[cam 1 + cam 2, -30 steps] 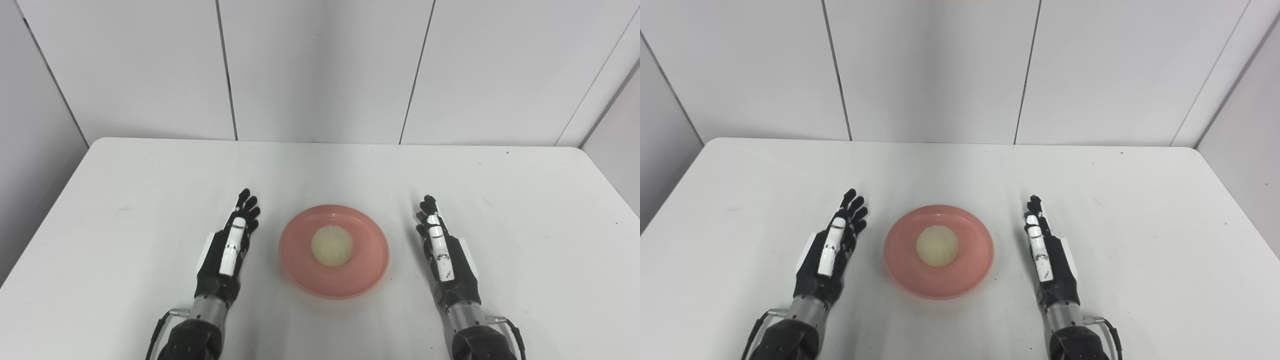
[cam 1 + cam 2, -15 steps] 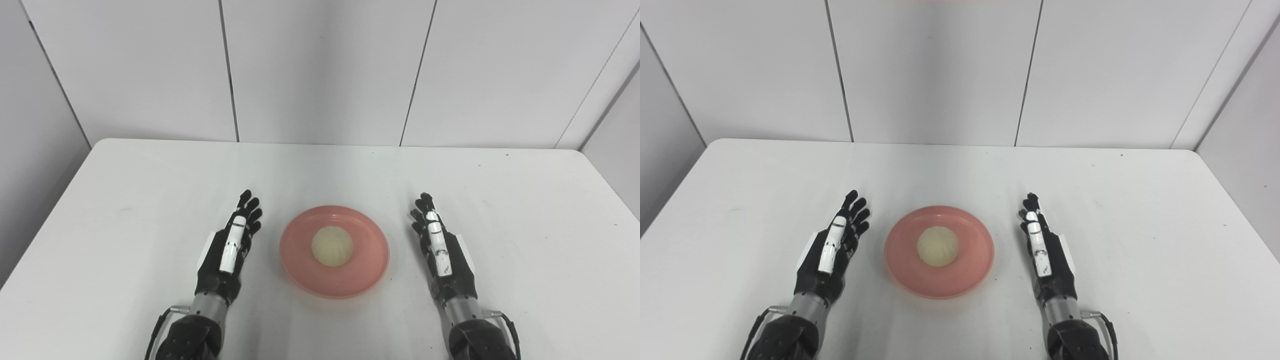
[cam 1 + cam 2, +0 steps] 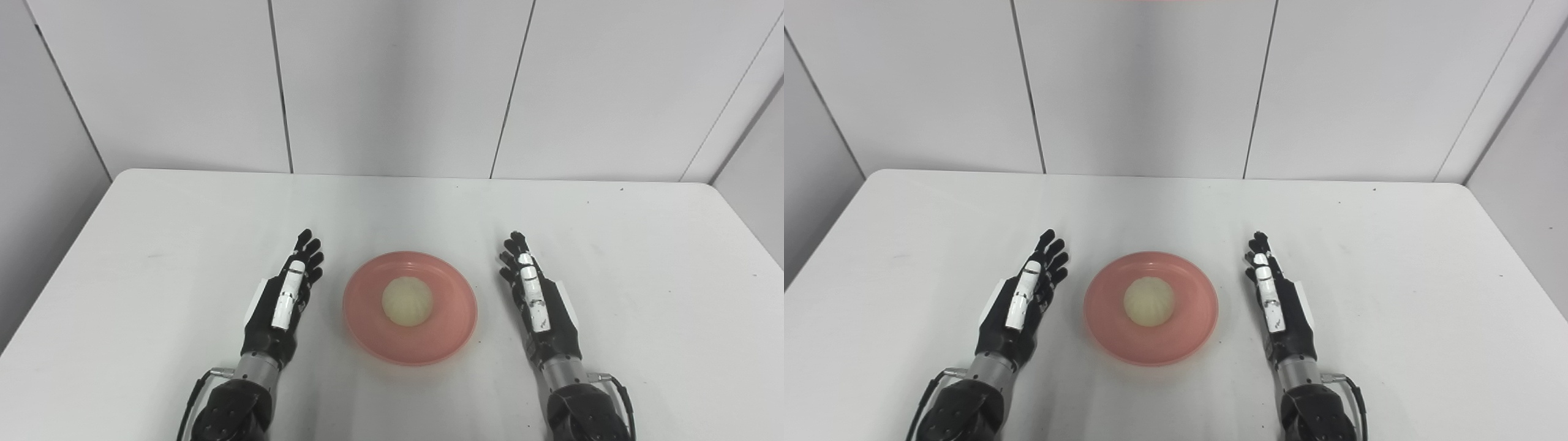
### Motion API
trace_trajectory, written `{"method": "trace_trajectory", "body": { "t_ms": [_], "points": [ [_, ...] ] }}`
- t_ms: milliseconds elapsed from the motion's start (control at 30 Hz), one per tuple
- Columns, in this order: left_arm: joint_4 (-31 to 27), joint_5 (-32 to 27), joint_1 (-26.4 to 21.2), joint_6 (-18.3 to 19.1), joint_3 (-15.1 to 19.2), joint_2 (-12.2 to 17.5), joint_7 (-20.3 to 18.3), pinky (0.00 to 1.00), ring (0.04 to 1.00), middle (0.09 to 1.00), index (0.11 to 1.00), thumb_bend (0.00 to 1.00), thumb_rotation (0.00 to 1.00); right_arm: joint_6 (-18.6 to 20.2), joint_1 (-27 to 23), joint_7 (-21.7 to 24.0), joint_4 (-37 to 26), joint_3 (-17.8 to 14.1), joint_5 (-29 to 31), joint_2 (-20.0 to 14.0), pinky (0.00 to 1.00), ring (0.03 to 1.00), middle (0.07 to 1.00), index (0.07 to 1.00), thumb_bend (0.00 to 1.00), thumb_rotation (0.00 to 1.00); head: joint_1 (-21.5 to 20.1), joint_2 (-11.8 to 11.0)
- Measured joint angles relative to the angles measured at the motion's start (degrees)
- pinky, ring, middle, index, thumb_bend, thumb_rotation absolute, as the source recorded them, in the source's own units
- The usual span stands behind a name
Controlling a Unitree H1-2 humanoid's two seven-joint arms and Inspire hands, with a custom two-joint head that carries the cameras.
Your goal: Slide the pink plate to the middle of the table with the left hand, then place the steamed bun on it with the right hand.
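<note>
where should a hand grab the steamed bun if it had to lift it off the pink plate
Grip the steamed bun around its rounded sides, low near its widest part, coming straight down from above. It is a smooth dome sitting centred on the pink plate, whose raised rim would likely block a flat sideways approach. The right hand and left hand both lie open beside the plate.

White table point(image 3: 184, 245) with 1 pink plate point(image 3: 450, 331) near its middle, steamed bun point(image 3: 407, 300) on the plate.

Set between left hand point(image 3: 283, 303) and right hand point(image 3: 539, 306) on the table point(image 3: 184, 233): plate point(image 3: 444, 334), apart from both, bun point(image 3: 407, 301) on it.
</note>
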Motion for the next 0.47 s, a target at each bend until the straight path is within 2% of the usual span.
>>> {"method": "trace_trajectory", "body": {
  "t_ms": [467],
  "points": [
    [0.15,0.00,-0.20,0.01,-0.34,0.29,-0.01,0.98,0.980,0.986,0.989,0.34,1.00,0.00,-0.02,-0.19,-0.10,0.45,-0.33,-0.08,0.95,0.954,0.962,0.968,0.24,1.00,-0.26,0.09]
  ]
}}
